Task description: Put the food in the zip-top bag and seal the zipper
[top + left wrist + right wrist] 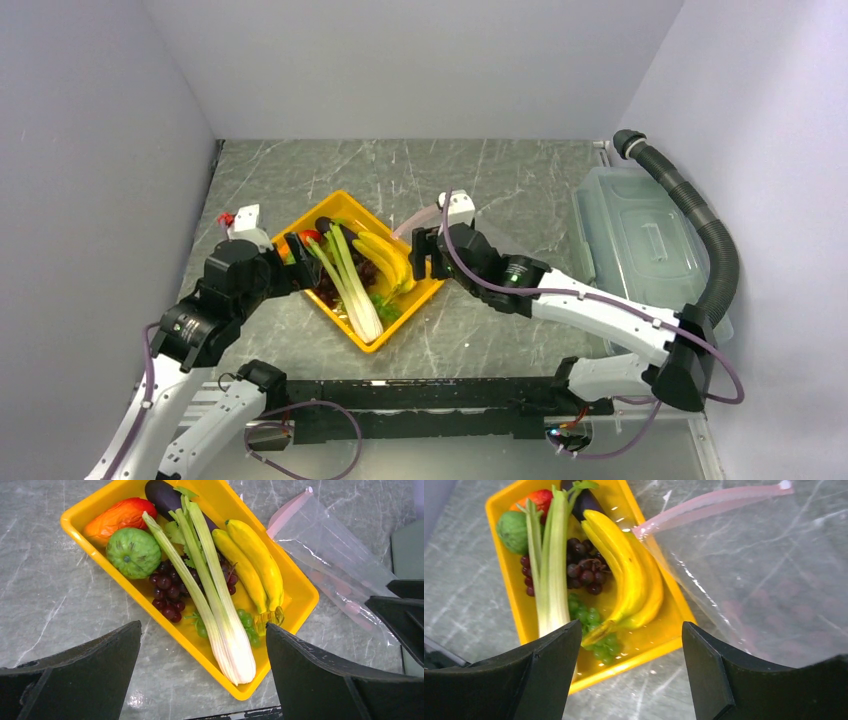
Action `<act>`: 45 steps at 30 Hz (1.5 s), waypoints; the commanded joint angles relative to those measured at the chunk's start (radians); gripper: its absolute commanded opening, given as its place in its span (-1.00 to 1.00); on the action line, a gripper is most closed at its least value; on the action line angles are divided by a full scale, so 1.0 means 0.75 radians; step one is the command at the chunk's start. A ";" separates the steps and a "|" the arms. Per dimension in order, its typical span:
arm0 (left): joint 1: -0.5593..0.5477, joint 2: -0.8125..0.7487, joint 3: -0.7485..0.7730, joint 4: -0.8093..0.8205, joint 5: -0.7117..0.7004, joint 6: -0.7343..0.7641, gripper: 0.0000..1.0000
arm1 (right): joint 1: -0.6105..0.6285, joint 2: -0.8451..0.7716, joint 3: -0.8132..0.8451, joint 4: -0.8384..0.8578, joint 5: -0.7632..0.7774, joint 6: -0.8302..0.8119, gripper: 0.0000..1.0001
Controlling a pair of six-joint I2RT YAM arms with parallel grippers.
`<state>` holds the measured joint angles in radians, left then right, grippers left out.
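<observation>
Here left claw (202, 626) and right claw (631, 624) flank the food (350, 275), both spread apart.

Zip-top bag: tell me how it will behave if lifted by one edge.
The zip-top bag is thin clear film lying creased and flat, so it will probably sag and fold. Its pink zipper looks thicker, likely the firmest place to pinch. It seems very light, so a push may just slide it across the smooth table.

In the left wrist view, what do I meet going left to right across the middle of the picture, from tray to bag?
From the left: green round fruit → purple grapes → celery stalk → bananas → yellow tray, right rim → zip-top bag.
</observation>
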<state>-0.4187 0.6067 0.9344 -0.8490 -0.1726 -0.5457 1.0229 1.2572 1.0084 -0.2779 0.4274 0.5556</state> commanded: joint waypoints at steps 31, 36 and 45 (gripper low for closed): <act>-0.002 0.052 -0.024 0.109 0.073 0.008 0.98 | -0.392 0.319 0.244 -0.407 -0.307 -0.629 0.68; -0.002 0.053 -0.023 0.113 0.072 0.011 0.98 | -0.407 0.351 0.251 -0.409 -0.314 -0.634 0.42; -0.002 0.065 -0.020 0.122 0.083 0.013 0.98 | -0.408 0.339 0.243 -0.410 -0.300 -0.655 -0.38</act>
<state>-0.4187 0.6563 0.9180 -0.7891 -0.1207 -0.5430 0.7216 1.5269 1.1511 -0.6086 0.1989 0.0753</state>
